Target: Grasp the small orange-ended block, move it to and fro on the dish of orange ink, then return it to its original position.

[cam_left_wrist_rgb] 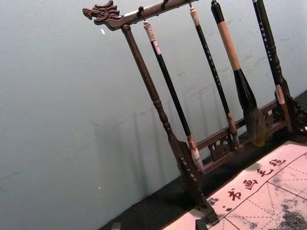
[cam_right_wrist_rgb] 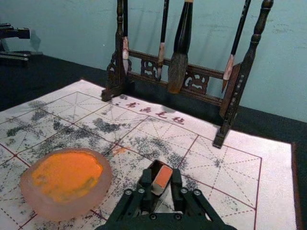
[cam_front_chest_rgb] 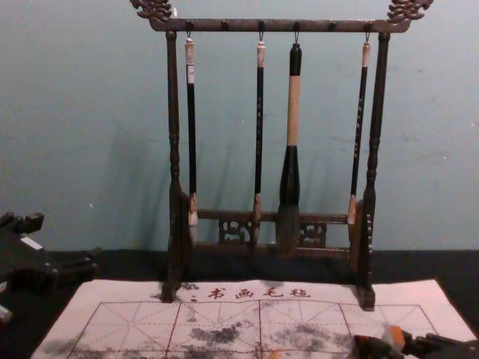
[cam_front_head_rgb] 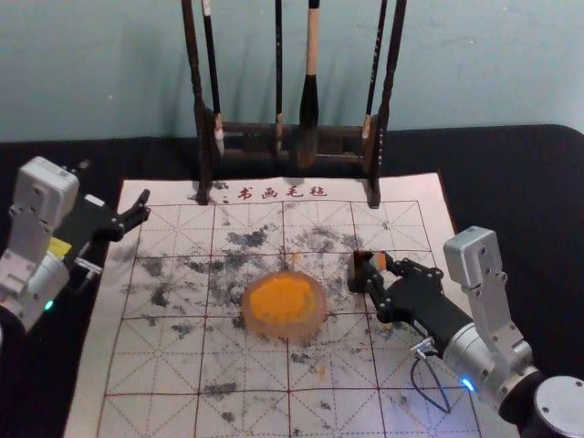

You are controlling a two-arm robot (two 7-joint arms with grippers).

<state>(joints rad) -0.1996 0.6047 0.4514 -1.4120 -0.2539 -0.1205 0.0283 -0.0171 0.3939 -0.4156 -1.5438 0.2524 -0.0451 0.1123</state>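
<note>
Orange-ended block (cam_right_wrist_rgb: pixel 162 177), seemingly gripped by the right claw (cam_right_wrist_rgb: pixel 161 175) right of the ink dish (cam_front_head_rgb: pixel 284 330), lift straight and squeeze snugly, avoiding scrapes on the dark holder (cam_front_head_rgb: pixel 355 274), with the left claw (cam_front_head_rgb: pixel 115 182) parked, spread, well left of the dish.

Four brushes (cam_left_wrist_rgb: pixel 245 91) hang from a dark wooden rack (cam_left_wrist_rgb: pixel 183 160), both feet on the line-marked mat (cam_left_wrist_rgb: pixel 261 203)

Black table (cam_front_head_rgb: pixel 511 173), white gridded mat (cam_front_head_rgb: pixel 246 365) lying across it, dark-smudged
</note>
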